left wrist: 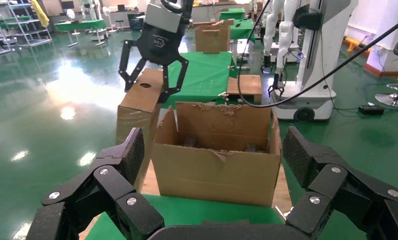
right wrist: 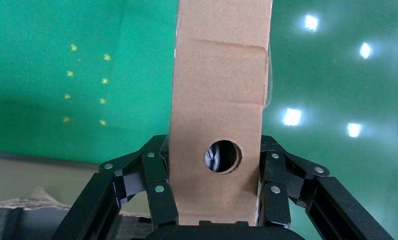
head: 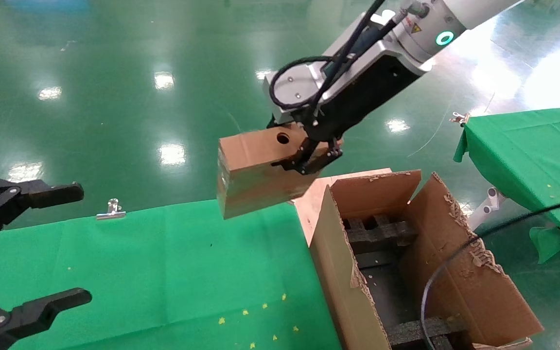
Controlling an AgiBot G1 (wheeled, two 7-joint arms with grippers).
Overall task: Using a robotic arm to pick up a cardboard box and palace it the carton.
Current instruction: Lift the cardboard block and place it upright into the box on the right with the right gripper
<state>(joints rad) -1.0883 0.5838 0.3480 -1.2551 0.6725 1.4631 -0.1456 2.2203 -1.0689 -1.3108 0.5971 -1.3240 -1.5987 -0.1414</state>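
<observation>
While the left gripper (head: 42, 248) hangs at the near left edge of the head view with its black fingers spread wide and nothing between them, the green-covered table (head: 163, 272) lies just beside it, a metal clip (head: 111, 210) fixed at the table's far edge and small yellow marks (head: 260, 316) scattered on the cloth. Further right, the cardboard box (head: 255, 170) is up in the air — above the far right corner of the table and just left of the carton (head: 338, 277), touching neither. Its narrow face with the round punched hole (head: 283, 138) is turned upward, and its body hangs tilted below. The right gripper (head: 311, 155) of the robotic arm (head: 426, 29) is clenched on the box at the hole end; the right wrist view shows its fingers (right wrist: 156, 185) pressed against both broad sides of the box, the hole between them. Right of the box, the carton stands open on the table's bare wooden end — flaps torn and ragged, black foam inserts (head: 377, 233) inside. A black cable (head: 455, 262) crosses over its right flap, and a second green table (head: 528, 150) stands at the far right.
</observation>
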